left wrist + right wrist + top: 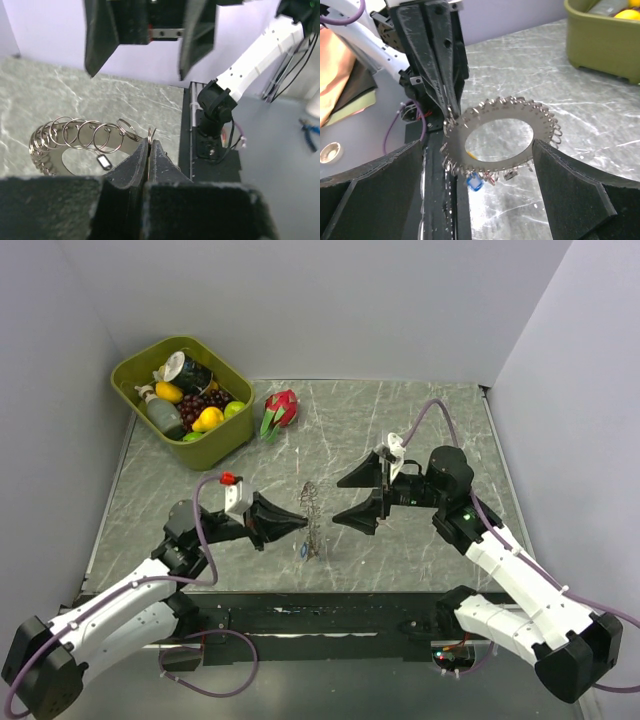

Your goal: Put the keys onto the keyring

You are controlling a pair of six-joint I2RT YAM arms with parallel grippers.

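Far left at the back, a green bin [128, 368] of toy fruit and bottles sits in the corner of the marble table [420, 430], with a toy dragon fruit [283, 408] just beside it on the right.

Nearer the front, the left gripper [298, 525] reaches toward the centre with its jaws pressed together. Its fingertips [150, 146] pinch one small split ring on the rim of the keyring [312, 510]. The keyring is held upright in the air above mid-table between the two grippers, with its flat face turned to the right gripper. It is a flat metal band with a wide hole, fringed all round with small wire rings. Its lower edge is well clear of the table.

A blue key [476, 183] hangs from the bottom of the keyring. A second key [102, 161], with a dark tag and white window, hangs on the side seen from the left wrist.

To the right, the right gripper [352, 500] faces the keyring with its jaws spread wide and nothing held between them. Its fingertips are near the ring but not touching it.
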